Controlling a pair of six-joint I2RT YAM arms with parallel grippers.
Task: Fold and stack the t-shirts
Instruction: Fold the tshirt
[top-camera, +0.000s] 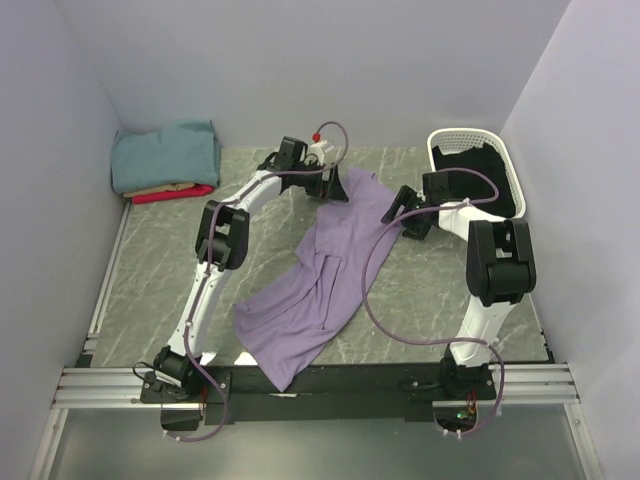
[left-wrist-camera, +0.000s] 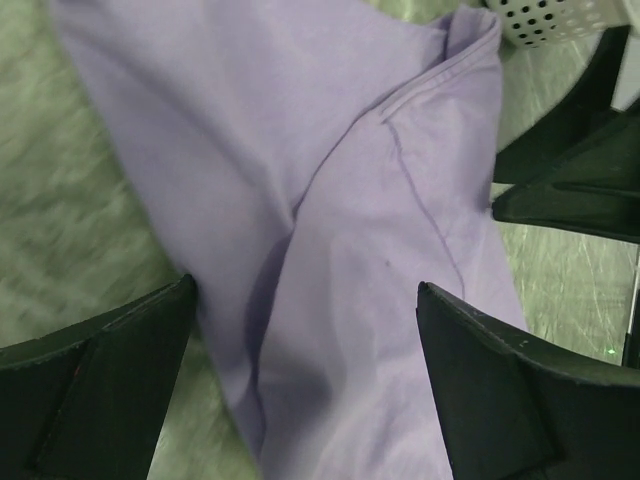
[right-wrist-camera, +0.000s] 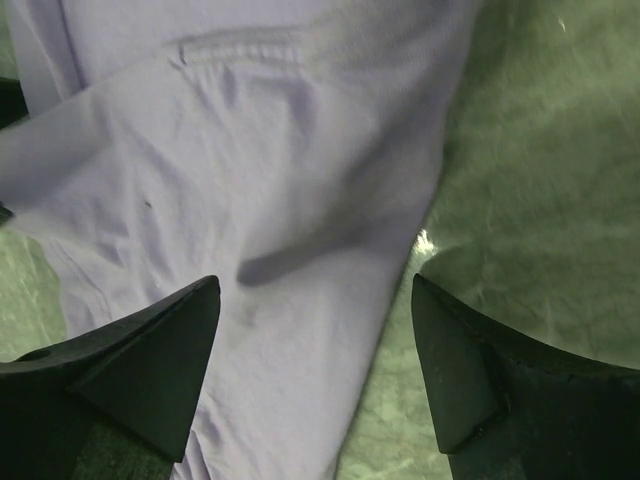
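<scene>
A large lavender t-shirt (top-camera: 315, 285) lies crumpled across the middle of the table, running from the far centre to the near edge. My left gripper (top-camera: 335, 187) is open just above its far left end; in the left wrist view the cloth (left-wrist-camera: 330, 200) lies between the spread fingers. My right gripper (top-camera: 395, 208) is open over the shirt's far right edge; the right wrist view shows the cloth (right-wrist-camera: 250, 180) and its hem below. A stack of folded shirts, teal (top-camera: 165, 155) over tan and red (top-camera: 170, 194), sits in the far left corner.
A white perforated basket (top-camera: 470, 150) stands at the far right, behind my right arm; its rim shows in the left wrist view (left-wrist-camera: 555, 20). Grey walls close the table on three sides. Purple cables loop from both arms.
</scene>
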